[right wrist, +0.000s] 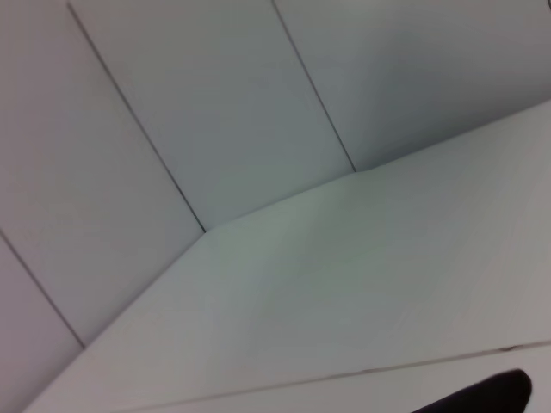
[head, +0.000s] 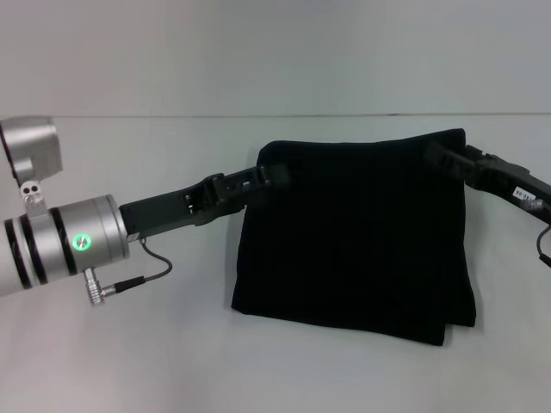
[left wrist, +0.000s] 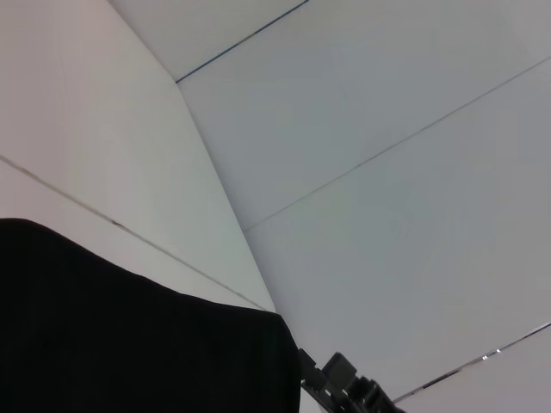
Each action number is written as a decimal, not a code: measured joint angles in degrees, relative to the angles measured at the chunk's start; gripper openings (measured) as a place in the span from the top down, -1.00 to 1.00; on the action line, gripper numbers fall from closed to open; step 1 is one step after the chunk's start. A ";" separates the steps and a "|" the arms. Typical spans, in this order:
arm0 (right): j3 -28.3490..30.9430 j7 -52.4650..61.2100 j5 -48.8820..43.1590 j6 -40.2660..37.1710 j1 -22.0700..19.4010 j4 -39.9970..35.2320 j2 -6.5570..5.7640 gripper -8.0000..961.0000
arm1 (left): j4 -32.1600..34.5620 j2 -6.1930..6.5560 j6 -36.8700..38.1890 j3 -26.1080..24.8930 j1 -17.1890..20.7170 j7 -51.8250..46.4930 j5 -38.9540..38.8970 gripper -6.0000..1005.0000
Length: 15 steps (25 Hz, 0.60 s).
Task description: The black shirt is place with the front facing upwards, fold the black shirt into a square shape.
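Black cloth with open pincers at both far corners

Black shirt (head: 357,232) lay folded roughly square on the white surface (head: 129,361). My left pincer (head: 274,176) was open at its far left corner, my right pincer (head: 446,157) at its far right corner, probably to carry the far edge over evenly. Lettering wasn't visible.

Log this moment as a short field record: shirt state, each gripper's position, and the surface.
shirt: large plain black cloth shirt, folded into a roughly square stack, layered edges at its near right corner
left gripper: at the shirt's far left corner
right gripper: at the shirt's far right corner
surface: white table
lettering: none visible on the shirt's top face
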 joint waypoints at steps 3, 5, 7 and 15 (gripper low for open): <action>-0.04 4.93 0.01 0.71 0.31 0.01 -0.08 -0.96 | 0.07 0.25 0.84 -0.22 0.53 0.86 -0.07 -0.77; 0.27 8.27 0.22 0.99 0.20 0.01 -0.18 -0.96 | 0.10 0.57 1.57 -0.28 0.73 1.26 -0.08 -0.77; 0.69 12.03 0.41 1.13 -0.02 0.00 -0.41 -0.96 | 0.12 1.04 2.60 -0.29 0.97 2.24 -0.10 -0.77; -0.20 25.69 0.04 3.11 0.46 0.46 -2.14 -0.96 | 3.90 2.19 5.83 -0.49 5.00 10.24 -0.14 -0.77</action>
